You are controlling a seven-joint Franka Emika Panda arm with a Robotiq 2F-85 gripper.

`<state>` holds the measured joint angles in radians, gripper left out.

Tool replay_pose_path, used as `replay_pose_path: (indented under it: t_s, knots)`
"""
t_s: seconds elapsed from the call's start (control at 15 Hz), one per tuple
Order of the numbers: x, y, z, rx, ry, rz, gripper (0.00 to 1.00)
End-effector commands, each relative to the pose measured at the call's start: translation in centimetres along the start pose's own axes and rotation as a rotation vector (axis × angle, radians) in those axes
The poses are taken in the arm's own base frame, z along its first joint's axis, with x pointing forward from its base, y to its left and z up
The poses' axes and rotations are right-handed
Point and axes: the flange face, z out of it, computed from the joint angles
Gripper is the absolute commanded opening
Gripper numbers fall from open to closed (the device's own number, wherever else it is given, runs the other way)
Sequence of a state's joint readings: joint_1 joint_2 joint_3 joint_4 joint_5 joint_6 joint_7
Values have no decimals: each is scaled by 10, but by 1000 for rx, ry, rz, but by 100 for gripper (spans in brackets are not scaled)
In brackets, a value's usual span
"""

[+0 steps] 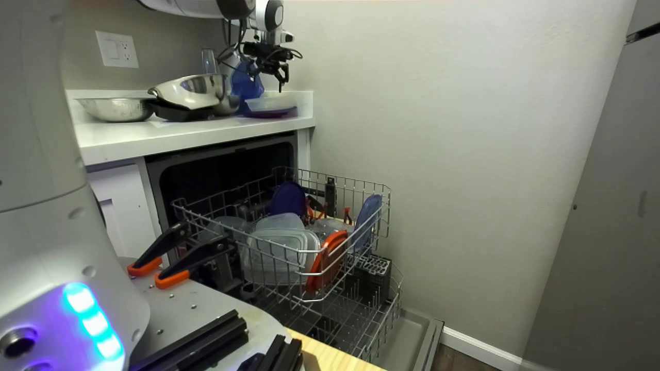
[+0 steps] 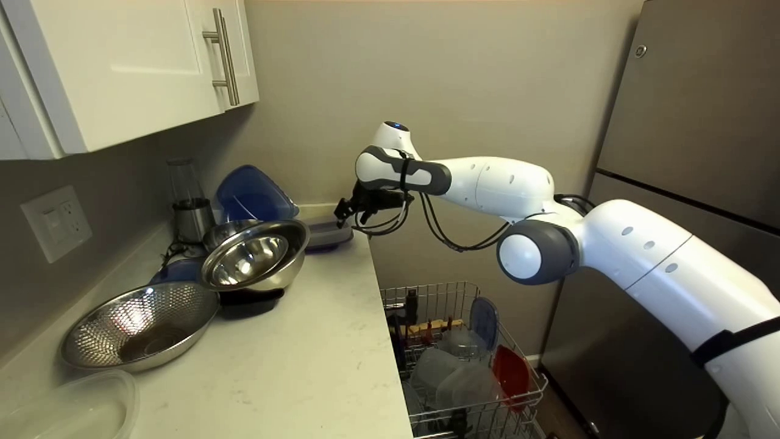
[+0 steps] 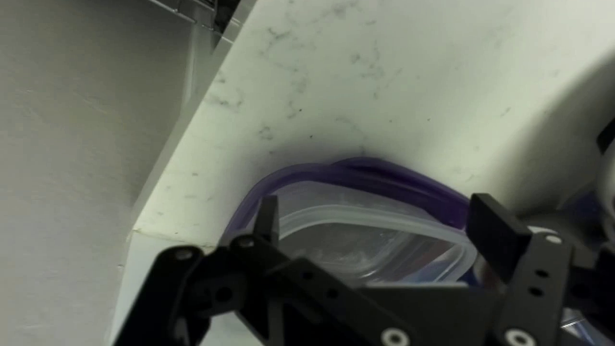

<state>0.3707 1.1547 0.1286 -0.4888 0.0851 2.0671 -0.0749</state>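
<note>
Hand (image 3: 377, 223) at the wall end of the white bench (image 3: 346, 77), fingers spread wide apart. Between them in the wrist view lies a clear container (image 3: 355, 245), stacked on overlapping purple pieces (image 3: 307, 175) near the bench's edge. Finger gap and the two purple rims: wrist view only. Both exterior views give the stack from the side.

Farther along the bench: upright blue plastic piece (image 2: 253, 192), steel bowls (image 2: 259, 256) tilted over a black tray (image 2: 250, 303), then a perforated steel colander (image 2: 143, 329). Clear tub (image 2: 79, 408) beyond that, in an exterior view alone.

Below, the dishwasher's upper rack (image 1: 326, 251) shows in both exterior views, with a red-orange lid (image 1: 330, 263) leaning in it. Cutlery basket (image 1: 372, 273) in the lower rack and orange-tipped clamps (image 1: 193, 263): an exterior view only.

Container's near side masked by the hand in the wrist view; contact between finger and rim cannot be told. Rounded object (image 3: 609, 187) there blurred, cut by the right edge. Tub cut off at the frame corner. Items behind the bowls hard to make out.
</note>
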Motion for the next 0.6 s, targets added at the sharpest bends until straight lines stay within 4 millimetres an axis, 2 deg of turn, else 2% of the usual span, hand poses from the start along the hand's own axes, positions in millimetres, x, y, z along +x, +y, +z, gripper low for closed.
replay_pose_path:
  t_s: [0.0, 0.27, 0.53]
  knots:
    - [2, 7, -3, -101, 35, 97, 100]
    - [1, 12, 11, -150, 76, 168, 100]
    - [3, 8, 19, -180, 148, 181, 100]
